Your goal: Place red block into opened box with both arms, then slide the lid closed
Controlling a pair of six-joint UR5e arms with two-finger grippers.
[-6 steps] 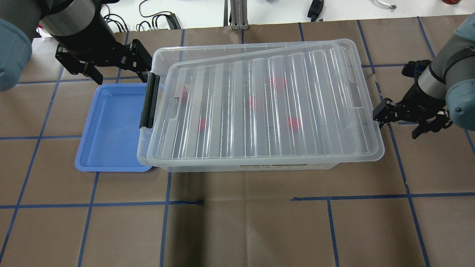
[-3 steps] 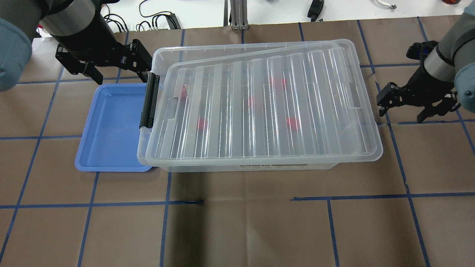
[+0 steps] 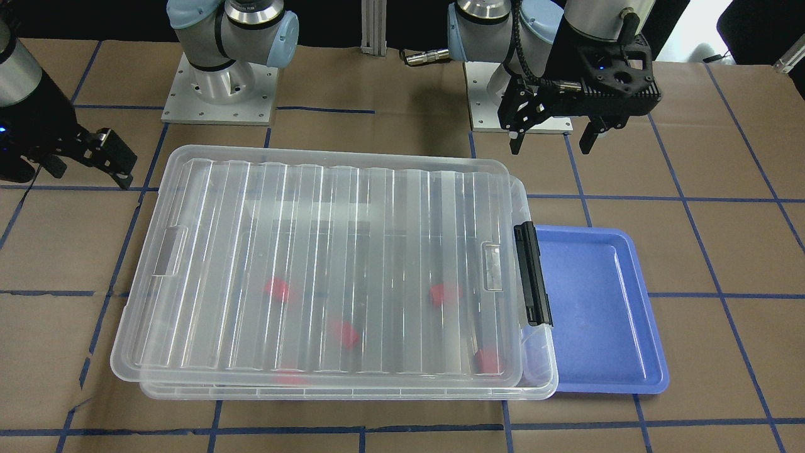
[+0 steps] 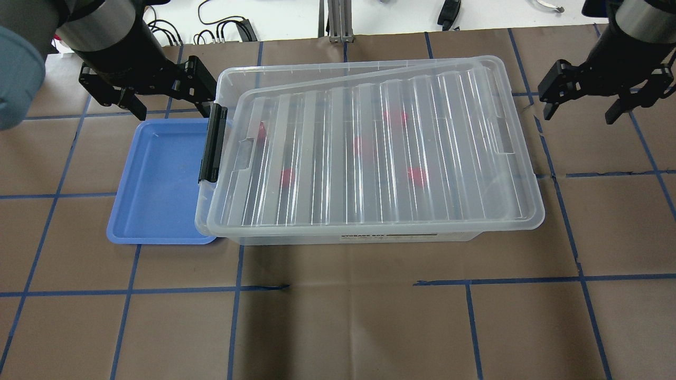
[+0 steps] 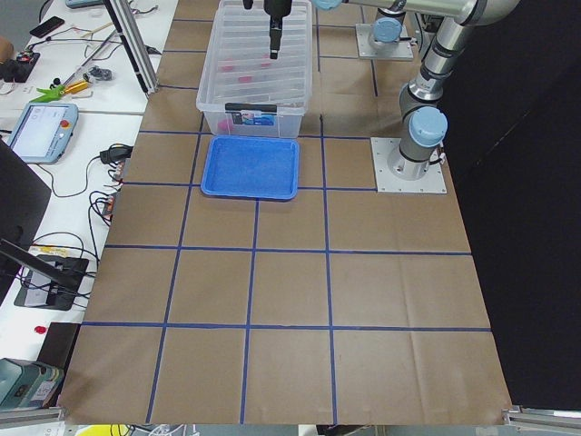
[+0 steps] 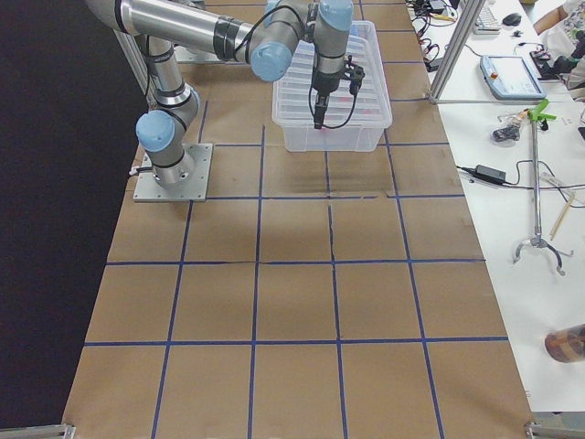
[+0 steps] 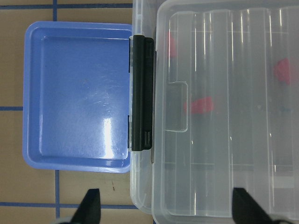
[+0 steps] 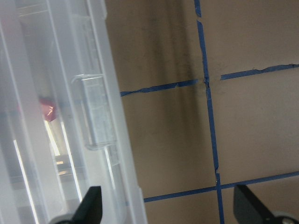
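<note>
The lid (image 4: 369,158) lies on top of the box (image 4: 232,79), with its long axis running across the tabletop (image 4: 338,316) like the box's. It is twisted a little out of line. At the latch bar (image 4: 213,143) end, a wedge of the box's far rim shows uncovered. At the opposite short end, the lid sticks out past the box. Red blocks (image 4: 417,175) show through the ribs, resting on the box floor, and the blue tray (image 4: 158,174) just beside the latch end holds none. I judge that loading is done and only squaring the lid remains.

The lid looks to need travel along its long axis toward the latch bar, plus a small turn. That puts the overhanging short end on the side of the right pincer (image 4: 581,116). This pincer hangs off that end, level with the far corner and apart from the plastic, with its fingers spread and nothing between them. The left pincer (image 4: 174,112) is also spread and empty. It sits just beside the box's far corner at the latch end, so it is nearer the box, but it lies ahead of the lid's likely travel, better placed to stop or steady than to push.
</note>
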